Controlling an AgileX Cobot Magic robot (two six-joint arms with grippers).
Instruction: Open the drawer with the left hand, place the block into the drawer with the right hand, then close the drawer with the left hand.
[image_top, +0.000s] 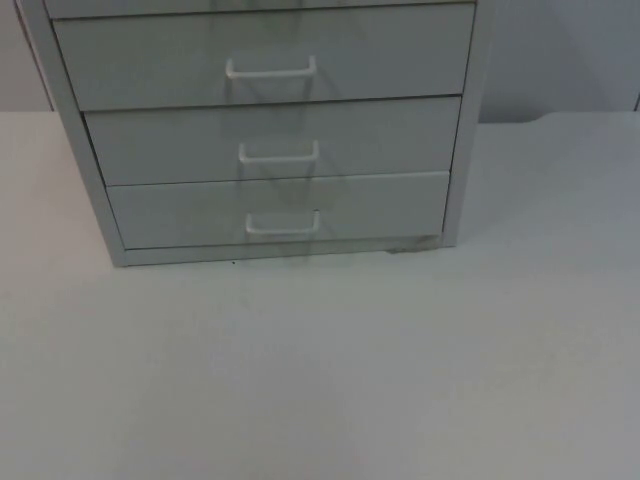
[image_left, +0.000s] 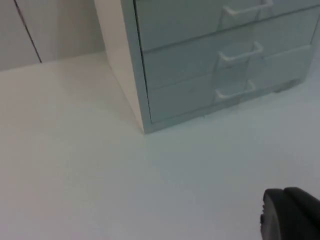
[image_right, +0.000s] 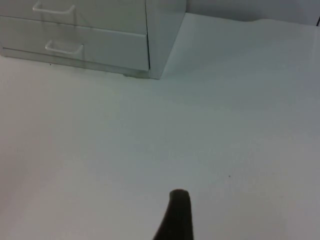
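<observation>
A light grey drawer cabinet (image_top: 100, 215) stands at the back of the white table, facing me. Its three visible drawers are pushed in flush: the upper drawer (image_top: 150, 60), the middle drawer (image_top: 170, 145) and the bottom drawer (image_top: 180, 215). Each carries a white bar handle, the lowest being the bottom handle (image_top: 283, 226). My left gripper (image_left: 290, 216) hangs over bare table well in front of the cabinet's (image_left: 131, 75) left corner, touching nothing. My right gripper (image_right: 176, 216) hangs over bare table in front of and to the right of the cabinet (image_right: 165, 35), also apart from it.
The white table top (image_top: 320, 370) stretches wide in front of the cabinet and along both its sides. A grey partition wall (image_top: 560, 50) closes the table behind the cabinet. A small dark speck (image_right: 229, 176) lies on the table near the right gripper.
</observation>
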